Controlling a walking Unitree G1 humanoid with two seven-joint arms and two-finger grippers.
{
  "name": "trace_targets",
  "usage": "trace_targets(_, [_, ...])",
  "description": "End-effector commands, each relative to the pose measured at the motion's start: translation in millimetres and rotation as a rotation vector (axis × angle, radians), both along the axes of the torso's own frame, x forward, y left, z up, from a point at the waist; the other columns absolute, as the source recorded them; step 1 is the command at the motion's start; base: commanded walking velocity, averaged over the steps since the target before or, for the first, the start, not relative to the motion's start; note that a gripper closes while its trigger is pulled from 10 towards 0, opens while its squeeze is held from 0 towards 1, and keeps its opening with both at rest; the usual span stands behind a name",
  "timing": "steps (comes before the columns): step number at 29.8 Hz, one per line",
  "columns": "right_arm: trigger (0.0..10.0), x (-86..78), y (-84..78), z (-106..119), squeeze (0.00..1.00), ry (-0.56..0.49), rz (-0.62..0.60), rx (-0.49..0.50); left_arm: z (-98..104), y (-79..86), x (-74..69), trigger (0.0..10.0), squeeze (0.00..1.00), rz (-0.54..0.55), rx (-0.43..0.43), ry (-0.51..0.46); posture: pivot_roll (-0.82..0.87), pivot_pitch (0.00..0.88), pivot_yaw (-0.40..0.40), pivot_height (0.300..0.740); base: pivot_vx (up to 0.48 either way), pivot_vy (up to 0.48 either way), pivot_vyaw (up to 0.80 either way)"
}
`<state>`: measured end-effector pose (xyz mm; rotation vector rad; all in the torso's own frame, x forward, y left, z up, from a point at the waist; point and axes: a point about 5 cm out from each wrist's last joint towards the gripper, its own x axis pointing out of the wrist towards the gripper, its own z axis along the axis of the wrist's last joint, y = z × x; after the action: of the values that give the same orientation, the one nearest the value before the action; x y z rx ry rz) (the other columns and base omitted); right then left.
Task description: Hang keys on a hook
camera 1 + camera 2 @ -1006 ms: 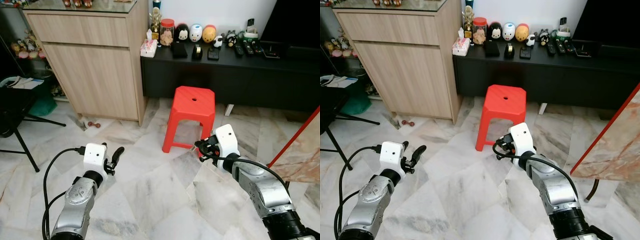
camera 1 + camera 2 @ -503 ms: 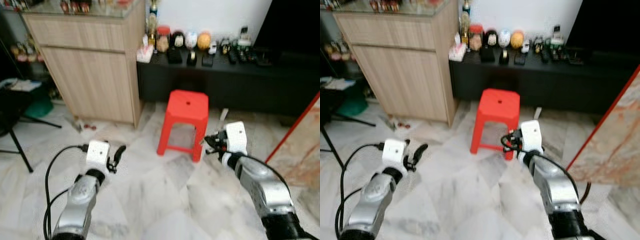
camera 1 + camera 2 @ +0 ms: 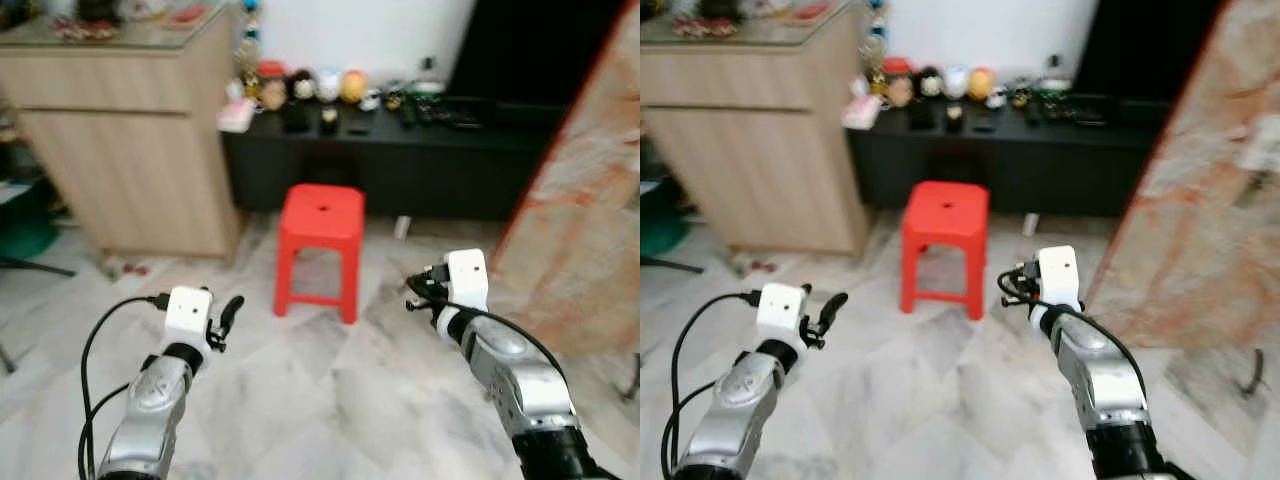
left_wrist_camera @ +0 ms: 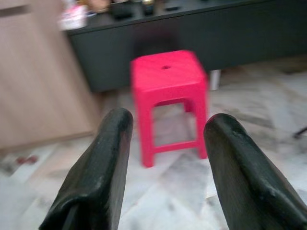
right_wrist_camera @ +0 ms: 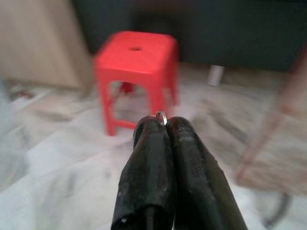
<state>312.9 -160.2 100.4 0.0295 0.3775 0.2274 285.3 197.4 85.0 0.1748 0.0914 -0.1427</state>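
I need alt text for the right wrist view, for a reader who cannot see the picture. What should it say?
The right gripper is shut on a small metal key ring that peeks out between its black fingertips. Beyond it, blurred, a red plastic stool stands on a pale marble floor in front of a dark low cabinet.
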Motion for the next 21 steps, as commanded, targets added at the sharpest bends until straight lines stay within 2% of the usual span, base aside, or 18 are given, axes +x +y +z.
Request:
trace_targets(1, [10.0,-0.2,-6.8,-1,0.0,0.009,-0.035,0.0,1,-9.8,1.9,10.0,0.0,-0.027,-0.006,0.001,-0.08,0.0,-0.031,0.74,0.0,-0.244,-0.77])
trace_targets(5, [10.0,0.1,-4.9,0,0.0,0.007,-0.03,0.0,2,-9.7,2.5,10.0,0.0,-0.028,-0.006,-0.003,-0.08,0.009,-0.032,0.74,0.0,-0.248,-0.77])
trace_targets(21, [10.0,0.4,3.0,-1,0.0,0.007,-0.044,0.024,12,-6.2,3.7,10.0,0.0,-0.027,-0.018,-0.033,-0.06,0.022,-0.021,0.74,0.0,0.0,-0.77])
